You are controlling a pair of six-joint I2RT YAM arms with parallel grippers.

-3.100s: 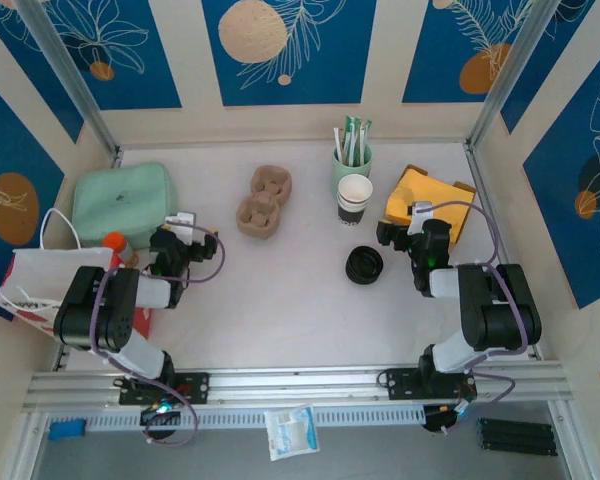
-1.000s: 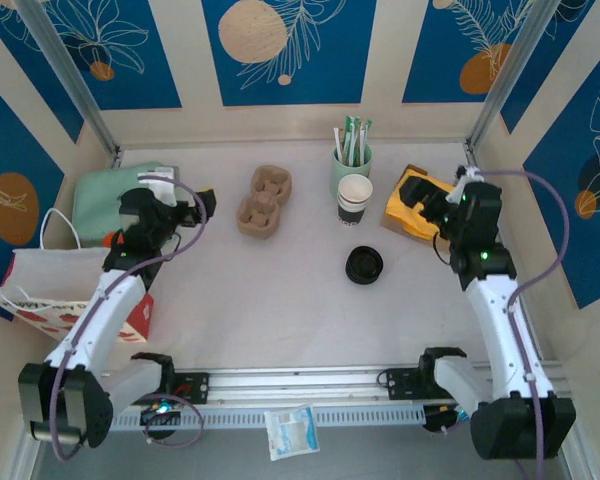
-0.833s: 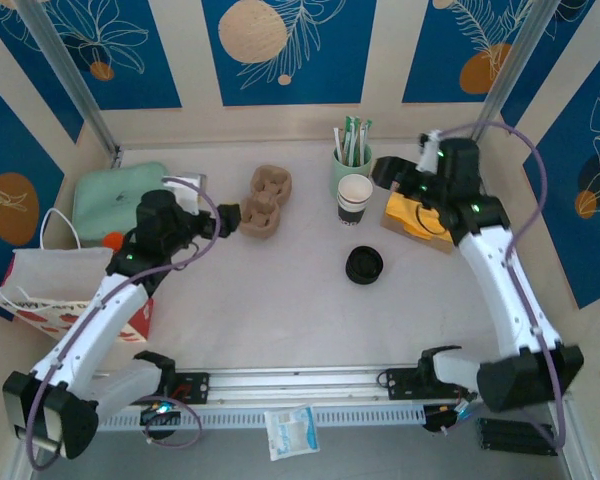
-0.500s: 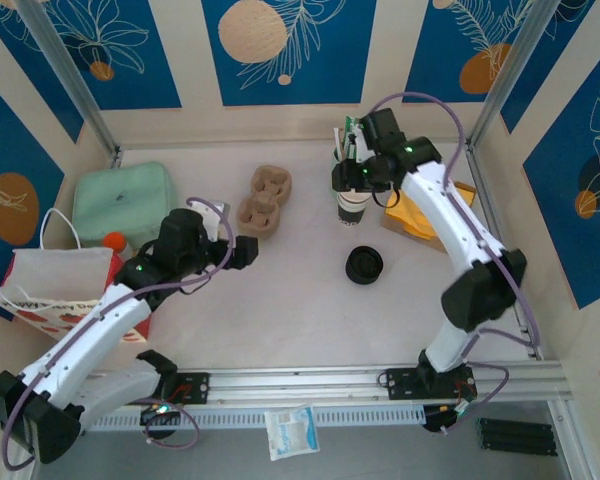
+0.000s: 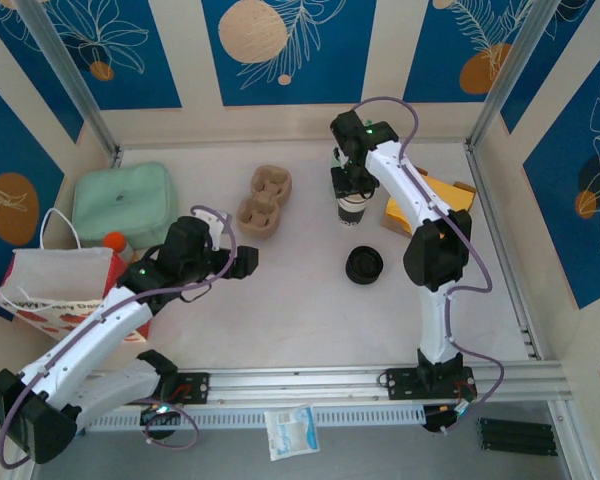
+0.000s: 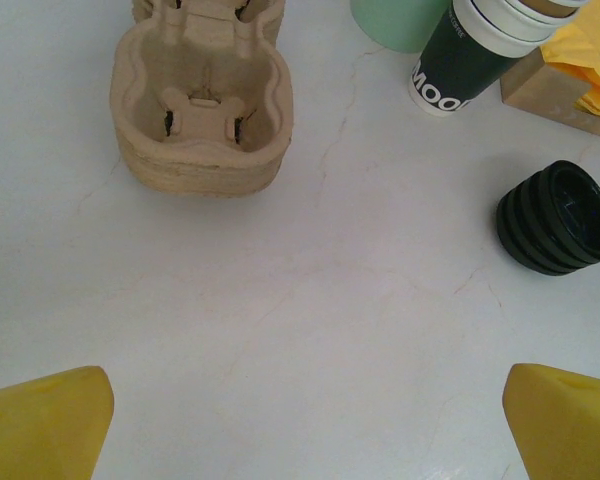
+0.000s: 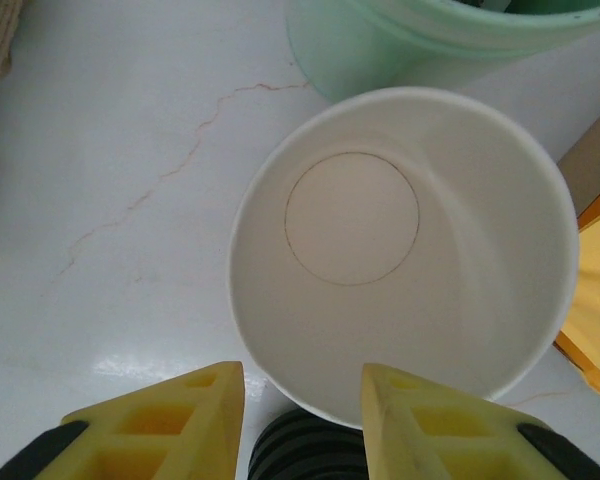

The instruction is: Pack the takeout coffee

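The takeout coffee (image 5: 353, 208) is a white paper cup with a dark band, standing upright at the back of the table, just in front of the pale green cup. From above its inside (image 7: 400, 250) is white and bare. My right gripper (image 5: 352, 186) hangs straight over it. The yellow fingers (image 7: 298, 385) stand a narrow gap apart, above the cup's near rim, with nothing pinched between them. My left gripper (image 5: 242, 262) is wide open over bare table left of centre, its yellow fingertips (image 6: 50, 415) at the lower corners of its view. The cup (image 6: 460, 70) is far ahead of it, to the right.
A stack of black lids (image 5: 364, 265) lies just in front of the cup. Brown pulp cup carriers (image 5: 263, 203) sit at back centre. The green cup (image 7: 400, 40) touches the coffee cup's far side. A yellow box (image 5: 435, 200) stands to its right. A mint pouch (image 5: 122, 203) and a paper bag (image 5: 40, 285) are on the left.
My right arm has swung left from the yellow box to above the cup, and its jaws have narrowed. My left arm has reached out to the right, near the carriers, still open.
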